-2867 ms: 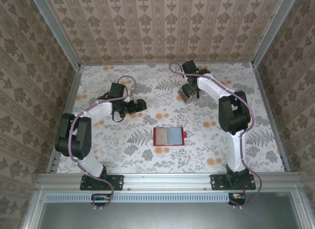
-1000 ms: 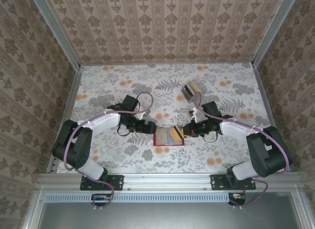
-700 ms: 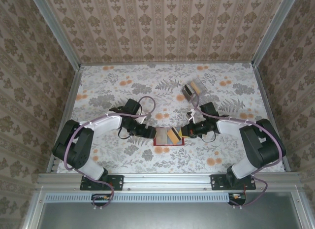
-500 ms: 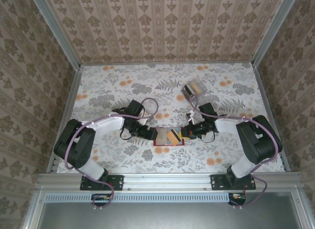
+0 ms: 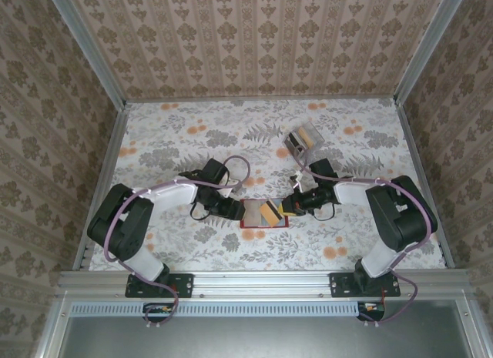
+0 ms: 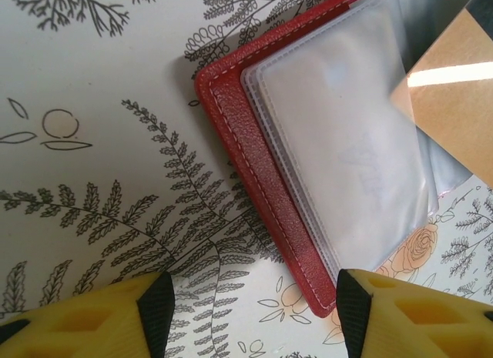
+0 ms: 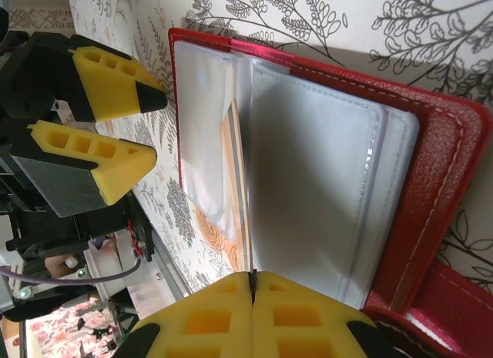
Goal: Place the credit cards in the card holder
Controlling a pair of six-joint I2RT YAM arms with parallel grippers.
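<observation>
The red card holder (image 5: 252, 216) lies open near the table's front middle, its clear sleeves facing up. My right gripper (image 5: 286, 208) is shut on the near edge of a yellow credit card (image 5: 269, 212), which slants over the holder's sleeves. In the right wrist view the card (image 7: 239, 181) is seen edge-on, running from my gripper (image 7: 252, 279) between the clear pages of the holder (image 7: 435, 189). My left gripper (image 5: 237, 210) is open at the holder's left edge. In the left wrist view the gripper (image 6: 254, 312) straddles a corner of the holder (image 6: 262, 189), with the card (image 6: 454, 104) beyond.
A clear plastic box (image 5: 302, 138) with dark and tan stripes stands at the back right of the floral tabletop. Patterned walls and metal rails enclose the table. The left gripper's yellow fingers (image 7: 115, 88) face the right wrist across the holder.
The left gripper has slid right up to the holder's left edge and its jaws have narrowed. The right gripper has edged left, bringing the yellow card further over the sleeves.
</observation>
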